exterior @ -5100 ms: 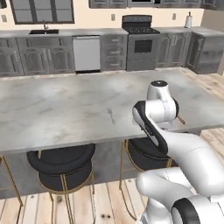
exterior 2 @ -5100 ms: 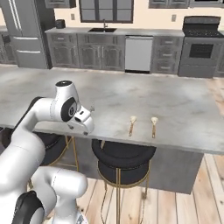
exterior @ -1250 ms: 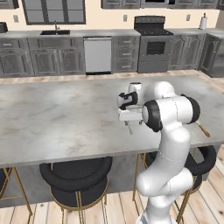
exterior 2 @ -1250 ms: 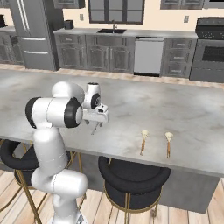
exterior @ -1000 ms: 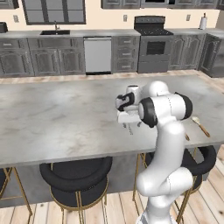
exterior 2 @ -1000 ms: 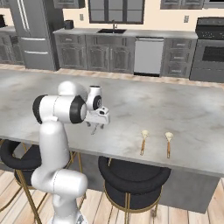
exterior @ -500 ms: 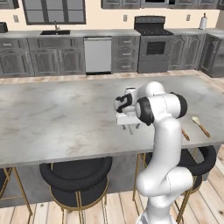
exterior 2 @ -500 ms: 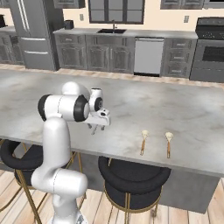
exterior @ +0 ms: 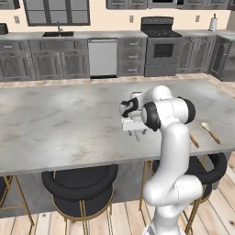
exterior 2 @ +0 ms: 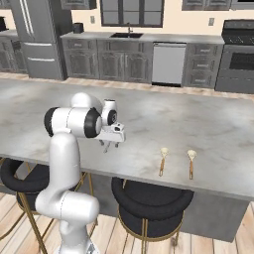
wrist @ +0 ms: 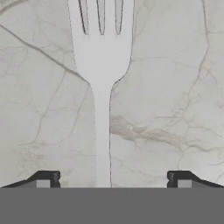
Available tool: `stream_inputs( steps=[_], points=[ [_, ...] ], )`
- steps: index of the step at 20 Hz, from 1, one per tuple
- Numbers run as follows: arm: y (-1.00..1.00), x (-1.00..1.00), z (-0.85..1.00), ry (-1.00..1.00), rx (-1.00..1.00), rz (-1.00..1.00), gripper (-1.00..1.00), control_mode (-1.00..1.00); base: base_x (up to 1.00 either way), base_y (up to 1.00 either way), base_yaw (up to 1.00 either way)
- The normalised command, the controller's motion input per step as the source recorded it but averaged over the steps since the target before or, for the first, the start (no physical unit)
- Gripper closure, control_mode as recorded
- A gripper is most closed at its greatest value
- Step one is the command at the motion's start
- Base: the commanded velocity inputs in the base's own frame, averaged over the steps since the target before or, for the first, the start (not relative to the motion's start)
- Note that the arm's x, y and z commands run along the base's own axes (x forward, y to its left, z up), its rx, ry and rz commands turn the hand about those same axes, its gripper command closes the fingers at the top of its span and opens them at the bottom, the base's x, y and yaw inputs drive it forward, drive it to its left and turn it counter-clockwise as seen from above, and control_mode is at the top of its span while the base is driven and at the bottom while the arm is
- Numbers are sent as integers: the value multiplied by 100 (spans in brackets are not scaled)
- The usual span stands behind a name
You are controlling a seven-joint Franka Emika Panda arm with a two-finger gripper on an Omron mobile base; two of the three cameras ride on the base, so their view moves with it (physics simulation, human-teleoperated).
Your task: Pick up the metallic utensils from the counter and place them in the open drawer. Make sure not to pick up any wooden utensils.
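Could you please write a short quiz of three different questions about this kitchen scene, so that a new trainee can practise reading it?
1. True or false: the gripper has already closed on the fork.
2. Multiple choice: on which side of the arm do the two wooden utensils lie in the right base view? A) left of the arm B) right of the arm, near the front edge of the counter C) on the far side, by the stove
3. Fill in: in the hand view, the fork's handle runs between the two ____.

Key
1. False: the jaws stand wide open, one on each side of the handle.
2. B
3. finger tips
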Motion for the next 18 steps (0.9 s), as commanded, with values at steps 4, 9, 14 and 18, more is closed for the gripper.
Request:
stream_inputs(
  steps=[4, 9, 14, 18],
  points=[
    [0, 0, -20, 0, 0, -1, -100, -100, 0, 0, 0],
    [0, 0, -19, 0, 0, 0, 100, -100, 0, 0, 0],
    [13, 0, -10, 0, 0, 0, 100, -100, 0, 0, 0],
    [25, 1, -8, 0, 0, 0, 100, -100, 0, 0, 0]
  ],
)
